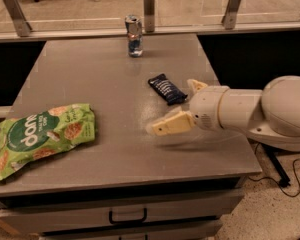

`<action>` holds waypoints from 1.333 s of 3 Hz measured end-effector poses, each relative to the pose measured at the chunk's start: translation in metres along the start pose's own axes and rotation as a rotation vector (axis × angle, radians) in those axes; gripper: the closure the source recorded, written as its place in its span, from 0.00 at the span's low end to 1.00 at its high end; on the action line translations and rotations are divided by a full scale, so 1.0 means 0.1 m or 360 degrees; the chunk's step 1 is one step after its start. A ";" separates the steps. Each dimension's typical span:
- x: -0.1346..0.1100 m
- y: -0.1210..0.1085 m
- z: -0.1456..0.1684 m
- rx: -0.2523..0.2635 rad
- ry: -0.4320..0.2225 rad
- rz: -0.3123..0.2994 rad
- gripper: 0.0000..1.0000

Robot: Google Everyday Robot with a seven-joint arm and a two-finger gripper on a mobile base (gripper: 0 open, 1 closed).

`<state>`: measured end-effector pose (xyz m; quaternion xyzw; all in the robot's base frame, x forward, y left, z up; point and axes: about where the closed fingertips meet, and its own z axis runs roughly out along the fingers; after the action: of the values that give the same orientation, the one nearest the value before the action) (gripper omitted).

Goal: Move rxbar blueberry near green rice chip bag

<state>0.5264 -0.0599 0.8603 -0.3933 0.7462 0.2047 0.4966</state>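
The rxbar blueberry [165,88] is a small dark navy bar lying flat on the grey table [90,74], right of centre. The green rice chip bag [42,134] lies crinkled at the table's front left, well apart from the bar. My gripper [171,105] comes in from the right on a white arm [250,111] and is open. One cream finger [171,124] hangs in front of the bar, and the other finger [195,86] shows just right of the bar's near end. It holds nothing.
An upright silver-blue drink can [134,35] stands at the table's back edge. Metal railing posts [149,3] rise behind the table. A drawer with a black handle [127,216] sits under the front edge. Cables lie on the floor [290,184] at the right.
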 end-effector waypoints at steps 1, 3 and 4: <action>-0.05 -0.18 0.03 0.0112 -0.0023 -0.0003 0.00; -0.04 -0.20 0.06 0.0102 -0.0011 -0.0036 0.00; -0.07 -0.31 0.12 0.0102 -0.0033 -0.0038 0.00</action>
<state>0.5596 -0.0675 0.8645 -0.3839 0.7424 0.1790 0.5191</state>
